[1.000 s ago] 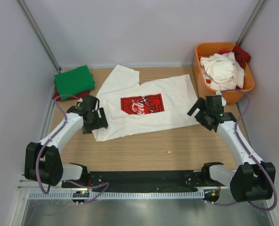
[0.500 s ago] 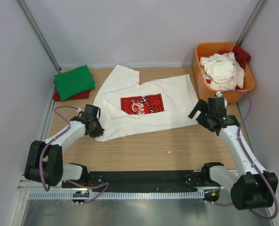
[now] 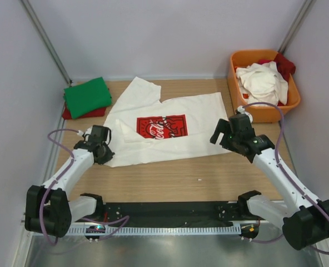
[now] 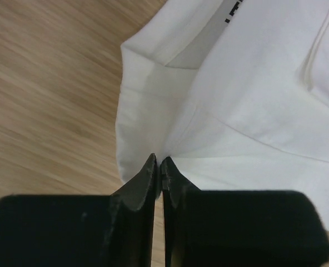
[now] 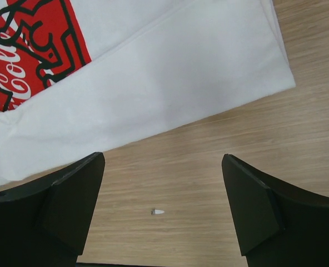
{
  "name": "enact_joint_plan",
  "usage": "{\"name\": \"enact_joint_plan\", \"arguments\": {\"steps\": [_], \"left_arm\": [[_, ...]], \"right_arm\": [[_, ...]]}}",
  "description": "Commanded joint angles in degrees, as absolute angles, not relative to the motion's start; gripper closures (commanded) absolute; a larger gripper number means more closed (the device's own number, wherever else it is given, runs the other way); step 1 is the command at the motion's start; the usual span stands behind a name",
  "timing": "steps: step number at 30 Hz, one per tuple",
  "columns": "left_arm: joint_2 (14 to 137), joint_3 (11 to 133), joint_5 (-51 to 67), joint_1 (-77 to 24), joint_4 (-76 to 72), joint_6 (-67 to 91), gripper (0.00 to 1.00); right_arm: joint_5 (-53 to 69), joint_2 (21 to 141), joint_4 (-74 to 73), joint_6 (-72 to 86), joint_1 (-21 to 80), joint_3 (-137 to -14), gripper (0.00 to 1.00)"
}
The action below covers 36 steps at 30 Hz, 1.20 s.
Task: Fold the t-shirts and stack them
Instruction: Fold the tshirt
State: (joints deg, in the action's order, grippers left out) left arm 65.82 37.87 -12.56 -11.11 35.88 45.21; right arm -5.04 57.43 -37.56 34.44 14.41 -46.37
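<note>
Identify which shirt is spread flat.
The white Coca-Cola shirt, mid-table. The green shirt lies folded at back left; the others sit bunched in the orange tub.

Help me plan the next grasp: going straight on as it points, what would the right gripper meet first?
The right gripper would probably meet the white t-shirt, near its hem; depth is unclear.

Left fingers together, right fingers apart
</note>
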Motion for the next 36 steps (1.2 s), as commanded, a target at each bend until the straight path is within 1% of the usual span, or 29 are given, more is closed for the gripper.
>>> {"name": "enact_joint_plan", "arguments": {"steps": [1, 2, 3, 5, 6, 8, 9, 12, 13, 15, 16, 18, 19, 21, 22, 23, 25, 26, 28, 30, 31, 36], "left_arm": [[66.35, 39.46, -17.5, -8.53, 41.4, 48.16, 0.92], [66.71, 39.55, -16.79, -7.74, 41.57, 48.25, 0.88], [67.32, 39.55, -16.35, -6.78, 41.75, 48.6, 0.76], [67.41, 40.16, -12.76, -5.63, 42.54, 48.87, 0.58], [67.06, 40.6, -11.35, -5.19, 42.97, 48.52, 0.36], [64.79, 43.31, -10.2, -5.19, 44.38, 47.03, 0.22], [63.82, 44.72, -9.85, -5.19, 45.25, 45.8, 0.2], [60.48, 50.61, -8.62, -5.19, 49.04, 40.01, 0.16], [59.86, 51.58, -7.48, -5.19, 50.26, 38.51, 0.16], [58.8, 53.52, -3.11, -5.19, 51.24, 34.38, 0.16], [58.45, 53.79, -1.42, -5.19, 52.2, 33.15, 0.17], [56.08, 54.23, 2.87, -5.27, 53.52, 31.55, 0.18], [55.12, 54.49, 3.6, -5.27, 54.31, 31.2, 0.18], [51.69, 54.84, 4.39, -5.27, 54.93, 30.5, 0.17], [50.37, 54.41, 5.26, -5.27, 54.5, 30.41, 0.16], [49.32, 54.06, 5.53, -5.19, 53.19, 30.41, 0.16], [45.98, 53.18, 5.1, -5.19, 52.12, 31.37, 0.18], [44.75, 53.09, 4.49, -5.19, 52.12, 31.55, 0.19], [40.44, 53.43, 0.64, -5.1, 52.82, 31.99, 0.19], [36.32, 53.27, -1.93, -5.1, 52.04, 32.95, 0.19], [32.3, 52.65, -1.93, -5.01, 51.42, 32.96, 0.19], [22.78, 52.3, -5.88, -4.31, 51.07, 34.1, 0.24]], "right_arm": [[-12.03, 59.05, -37.7, 35.33, 22.38, -52.89, 0.07], [-12.91, 60.54, -38.05, 35.42, 23.8, -53.78, 0.08], [-15.36, 61.34, -38.58, 35.68, 25.73, -54.66, 0.08], [-17.3, 63.27, -39.11, 35.51, 31.09, -57.65, 0.08], [-18.36, 65.37, -39.02, 34.64, 33.03, -58.61, 0.08], [-20.21, 68.63, -38.76, 33.14, 38.55, -62.13, 0.09], [-20.3, 72.73, -38.59, 32.35, 40.15, -63.62, 0.11], [-20.39, 79.43, -37.88, 27.08, 47.71, -70.73, 0.14], [-20.83, 84.06, -37.97, 25.16, 48.77, -75.19, 0.17], [-19.78, 89.53, -37.88, 22.86, 51.23, -79.78, 0.22], [-19.25, 95.04, -37.88, 21.98, 51.68, -84.68, 0.23], [-16.62, 100.7, -39.89, 18.82, 52.29, -90.85, 0.23], [-16.26, 106.38, -40.69, 17.76, 53.08, -97.14, 0.26], [-15.03, 111.86, -43.06, 13.99, 54.14, -103.59, 0.3], [-15.03, 114.06, -43.41, 12.84, 55.27, -109.28, 0.32], [-15.03, 118.78, -44.55, 10.74, 55.72, -112.12, 0.35], [-13.54, 122.94, -45.7, 8.89, 56.68, -119.83, 0.36], [-13.54, 127.31, -47.36, 8.09, 57.04, -122.41, 0.36], [-12.04, 131.03, -48.43, 6.16, 57.39, -128.55, 0.36], [-11.26, 134.89, -48.6, 5.45, 57.66, -131.21, 0.36], [-10.73, 135.87, -48.34, 5.36, 57.74, -132.87, 0.36], [-8.53, 139.57, -47.11, 3.96, 58.62, -135.18, 0.36]]}}
